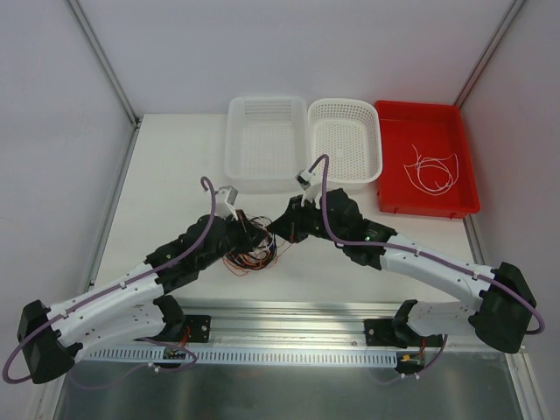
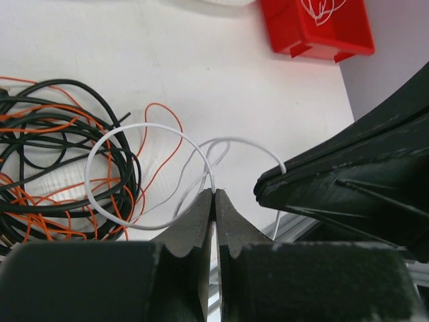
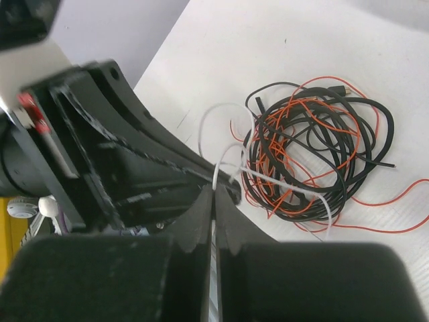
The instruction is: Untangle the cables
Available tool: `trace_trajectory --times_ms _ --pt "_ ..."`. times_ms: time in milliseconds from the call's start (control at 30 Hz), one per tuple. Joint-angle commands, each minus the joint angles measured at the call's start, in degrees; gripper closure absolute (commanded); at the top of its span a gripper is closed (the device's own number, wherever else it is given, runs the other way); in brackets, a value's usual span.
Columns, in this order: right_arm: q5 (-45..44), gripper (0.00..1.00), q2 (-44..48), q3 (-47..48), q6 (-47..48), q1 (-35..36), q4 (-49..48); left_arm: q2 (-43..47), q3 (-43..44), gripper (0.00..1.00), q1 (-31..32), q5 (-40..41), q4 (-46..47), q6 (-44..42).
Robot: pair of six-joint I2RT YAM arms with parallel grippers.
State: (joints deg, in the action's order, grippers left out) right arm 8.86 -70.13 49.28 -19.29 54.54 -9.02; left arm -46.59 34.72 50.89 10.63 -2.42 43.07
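Top external view: the cable tangle is sitting on the tabletop at near centre, right between the two arm tips. The far side is carrying two white baskets and, far right, a red tray with a loose white wire lying in it.

Left wrist view: the left gripper is closed, pinching the white cable at its tips. The right gripper is also closed and pinching the same white cable just beside it, so the two grips are sitting almost tip to tip. The white cable's loop is held in the air well above the black and orange cables.

Step in hand, as I'm reading it: working the white cable out of the pile. To do it well:
- be drawing the two grips apart slowly
- be lifting while pulling, so the loop is staying clear of the black and orange cables
- be watching for the pile dragging along; if it is, ease off and re-grip nearer the snag

It's thin wire, so I'm expecting slip under a hard tug.

Labels: I'm not seeing any readable brand or writing in any view.
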Motion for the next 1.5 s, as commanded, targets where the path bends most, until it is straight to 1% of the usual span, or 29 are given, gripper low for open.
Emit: trace_trajectory --times_ms 0,133,267,300,367,400,500,533,600,633,733,800,933,1067,1100,1300,1400,1467 --pt "-2.00 0.99 2.19 0.12 -2.50 0.30 -4.52 -1.83 -0.53 0.97 3.06 3.95 5.49 0.53" --pt "-3.41 0.99 2.98 -0.23 -3.12 0.39 -4.70 -4.30 0.17 0.93 5.53 3.69 5.58 -1.32" --pt "-4.47 0.99 2.98 -0.32 -2.86 0.39 -3.55 -4.74 0.44 0.84 6.41 1.41 5.58 -3.07" --pt "-4.90 0.99 2.98 -0.41 -2.77 0.39 -3.29 -4.31 0.35 0.78 6.41 0.97 5.49 -3.34" --pt "-4.91 0.99 2.72 -0.50 -2.60 0.39 -2.76 -3.17 0.17 0.72 6.41 -0.08 5.49 -3.95" --pt "-5.17 0.99 2.72 -0.58 -2.42 0.39 -2.59 -2.55 0.09 0.63 6.41 -0.26 5.32 -3.87" --pt "-5.61 0.99 2.63 -0.32 -1.63 0.39 -1.36 0.26 -0.44 0.48 6.41 -0.26 4.62 -4.31" --pt "-5.87 0.99 2.63 -0.15 -1.46 0.39 -0.57 0.97 -0.62 0.39 6.41 -0.26 4.09 -4.48" --pt "-6.57 0.99 2.63 0.20 -0.49 0.30 0.31 2.81 -0.27 0.33 6.32 -0.26 2.69 -5.01" --pt "-6.66 0.99 2.54 0.38 -0.40 0.39 1.18 3.34 0.26 0.26 6.41 -0.18 0.94 -5.10" --pt "-6.67 0.99 2.45 0.64 0.04 0.30 1.89 5.54 0.88 0.18 6.32 -0.09 -1.88 -5.45" --pt "-6.49 0.99 2.36 0.82 0.04 0.39 1.90 7.12 1.05 0.16 6.50 0.53 -2.68 -5.28" --pt "-6.40 0.99 2.19 1.00 -0.05 0.30 2.16 9.84 1.14 0.16 6.41 1.93 -4.87 -4.93" --pt "-6.05 0.99 2.28 1.35 0.04 0.39 2.34 13.00 0.70 0.17 6.41 5.44 -8.03 -2.03" --pt "-6.05 0.99 2.28 1.44 0.13 0.30 2.42 13.45 0.61 0.19 6.32 6.15 -8.48 -1.59" --pt "-5.17 0.99 2.36 1.70 1.09 0.39 2.95 17.14 -1.85 0.22 6.32 9.84 -9.98 0.26" --pt "-4.47 0.99 2.36 2.14 1.53 0.39 3.13 17.32 -2.20 0.27 6.32 10.72 -10.15 0.26" --pt "-4.12 0.99 2.19 2.31 1.62 0.30 3.13 16.27 -1.59 0.33 6.32 10.99 -10.24 -0.44"
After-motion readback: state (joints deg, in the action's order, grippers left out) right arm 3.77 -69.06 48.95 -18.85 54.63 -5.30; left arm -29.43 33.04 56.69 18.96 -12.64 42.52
